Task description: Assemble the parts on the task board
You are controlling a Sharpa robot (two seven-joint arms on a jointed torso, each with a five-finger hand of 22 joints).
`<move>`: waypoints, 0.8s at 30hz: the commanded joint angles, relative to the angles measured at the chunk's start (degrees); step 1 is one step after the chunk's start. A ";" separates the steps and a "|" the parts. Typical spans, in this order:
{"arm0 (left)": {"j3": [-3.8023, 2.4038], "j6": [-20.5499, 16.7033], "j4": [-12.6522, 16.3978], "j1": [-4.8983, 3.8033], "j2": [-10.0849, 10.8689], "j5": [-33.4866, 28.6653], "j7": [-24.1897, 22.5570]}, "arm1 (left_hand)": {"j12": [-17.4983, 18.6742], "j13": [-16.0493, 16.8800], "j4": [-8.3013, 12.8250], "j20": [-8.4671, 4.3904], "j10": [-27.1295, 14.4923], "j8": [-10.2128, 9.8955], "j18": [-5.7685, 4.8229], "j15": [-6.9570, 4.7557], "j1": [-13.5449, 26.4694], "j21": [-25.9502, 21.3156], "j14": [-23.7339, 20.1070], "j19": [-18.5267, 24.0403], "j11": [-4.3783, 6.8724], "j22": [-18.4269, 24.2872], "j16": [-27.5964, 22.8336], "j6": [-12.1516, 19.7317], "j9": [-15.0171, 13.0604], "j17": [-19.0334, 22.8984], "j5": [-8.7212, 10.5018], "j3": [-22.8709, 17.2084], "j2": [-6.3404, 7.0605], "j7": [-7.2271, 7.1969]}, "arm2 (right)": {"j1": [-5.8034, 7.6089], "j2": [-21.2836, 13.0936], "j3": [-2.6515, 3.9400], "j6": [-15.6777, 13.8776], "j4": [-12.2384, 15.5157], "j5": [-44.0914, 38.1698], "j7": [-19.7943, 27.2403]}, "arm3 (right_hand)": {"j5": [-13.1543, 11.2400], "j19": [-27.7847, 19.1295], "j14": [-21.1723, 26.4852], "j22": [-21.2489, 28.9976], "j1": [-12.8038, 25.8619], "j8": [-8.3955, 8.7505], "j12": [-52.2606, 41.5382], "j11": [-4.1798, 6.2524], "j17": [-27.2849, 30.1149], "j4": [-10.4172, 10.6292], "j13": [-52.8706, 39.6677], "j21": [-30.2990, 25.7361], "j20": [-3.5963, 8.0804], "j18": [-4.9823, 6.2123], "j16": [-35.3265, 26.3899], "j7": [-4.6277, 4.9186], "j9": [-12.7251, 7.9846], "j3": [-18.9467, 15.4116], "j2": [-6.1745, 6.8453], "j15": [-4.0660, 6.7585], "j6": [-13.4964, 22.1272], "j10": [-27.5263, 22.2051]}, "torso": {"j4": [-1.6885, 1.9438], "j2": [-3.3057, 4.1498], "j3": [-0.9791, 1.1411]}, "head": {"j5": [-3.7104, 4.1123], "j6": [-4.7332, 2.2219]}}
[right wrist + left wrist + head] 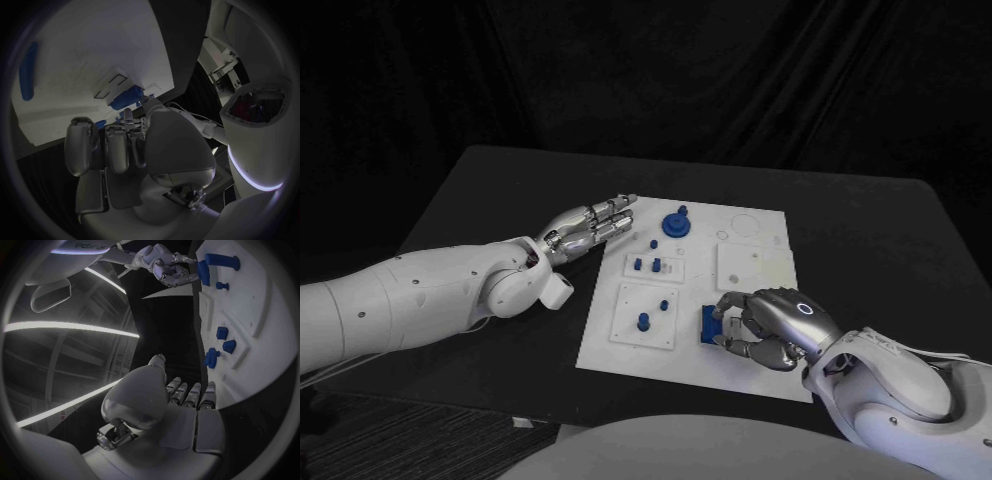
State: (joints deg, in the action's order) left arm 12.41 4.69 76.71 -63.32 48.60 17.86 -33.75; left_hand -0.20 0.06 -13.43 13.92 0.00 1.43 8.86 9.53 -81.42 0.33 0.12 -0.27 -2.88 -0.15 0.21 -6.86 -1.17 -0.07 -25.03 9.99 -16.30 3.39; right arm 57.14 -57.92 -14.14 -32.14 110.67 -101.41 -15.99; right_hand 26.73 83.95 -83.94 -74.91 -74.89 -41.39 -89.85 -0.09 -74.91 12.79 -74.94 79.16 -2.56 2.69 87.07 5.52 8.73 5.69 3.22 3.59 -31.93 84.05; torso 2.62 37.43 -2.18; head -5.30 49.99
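Your right hand (769, 325) grips a blue block (710, 328) at the board's (754, 375) near edge; your left hand (589, 225) lies open-fingered and empty at its far-left corner.

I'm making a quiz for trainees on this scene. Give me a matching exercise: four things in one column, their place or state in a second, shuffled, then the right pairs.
Things
1. left hand
2. right hand
3. round blue part
4. task board

Places or states
A. grips a blue block at the board's near edge
B. white plate in the middle of the table
C. stands near the board's far edge
D. fingers stretched out at the board's far left corner, holding nothing

Pairs: 1-D, 2-A, 3-C, 4-B
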 commanded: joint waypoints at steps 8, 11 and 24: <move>-0.05 0.68 0.14 0.08 -0.09 -0.06 -0.63 | 0.20 -0.06 -0.02 0.46 0.00 0.19 -0.38 0.46 0.63 -0.13 -0.12 0.04 -0.38 -0.07 -0.21 0.08 -0.10 0.07 -0.36 -0.34 0.08 0.43 | -0.17 0.38 0.00 1.90 -0.62 0.18 -1.07 | -1.24 1.41 -4.47 -11.57 -1.41 -1.24 -0.15 -0.01 -6.66 -1.19 -15.06 -0.49 -0.09 -0.02 0.00 0.25 1.28 0.23 -0.16 0.05 -0.87 5.95 | -0.04 -0.03 0.02 | -0.14 0.01; -0.05 0.68 0.15 0.09 -0.08 -0.06 -0.62 | 0.20 -0.06 -0.02 0.46 0.00 0.19 -0.38 0.46 0.63 -0.13 -0.12 0.04 -0.38 -0.07 -0.21 0.08 -0.10 0.07 -0.36 -0.34 0.08 0.43 | -0.18 0.43 0.00 1.97 -0.70 0.18 -1.09 | -1.31 1.39 -4.47 -11.56 -1.93 -1.51 -0.15 0.03 -6.68 -1.63 -15.06 -0.53 -0.08 -0.01 0.01 0.21 1.64 0.39 -0.17 0.07 -1.09 5.95 | -0.04 -0.05 0.02 | -0.13 0.01; -0.05 0.67 0.22 0.10 -0.09 -0.06 -0.58 | 0.20 -0.06 -0.02 0.46 0.00 0.19 -0.38 0.46 0.63 -0.13 -0.12 0.04 -0.38 -0.07 -0.21 0.08 -0.10 0.07 -0.36 -0.34 0.08 0.43 | -0.19 -0.05 0.00 1.29 -0.17 0.18 -0.24 | -13.28 1.37 -4.45 -11.55 -1.55 -3.93 -0.15 0.28 -6.56 -2.21 -15.06 -0.58 0.11 -0.01 -0.05 -0.23 6.46 -1.49 -0.11 0.29 -1.78 5.95 | -0.04 0.01 0.00 | -0.02 0.01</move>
State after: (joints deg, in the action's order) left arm 12.41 4.76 76.77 -63.30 48.59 17.86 -33.68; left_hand -0.20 0.09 -13.44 13.92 0.00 1.43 8.86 9.53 -81.42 0.33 0.12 -0.27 -2.88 -0.15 0.21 -6.86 -1.21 -0.06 -25.03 9.99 -16.30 3.39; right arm 57.12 -57.79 -14.12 -30.93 110.20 -101.17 -16.11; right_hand 14.01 83.95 -83.95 -74.95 -77.18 -44.94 -89.85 -0.10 -74.90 10.61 -74.92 78.77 -2.56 2.70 87.02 5.33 15.03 4.55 3.05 3.59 -34.19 84.05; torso 2.55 37.41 -2.18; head -5.27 49.99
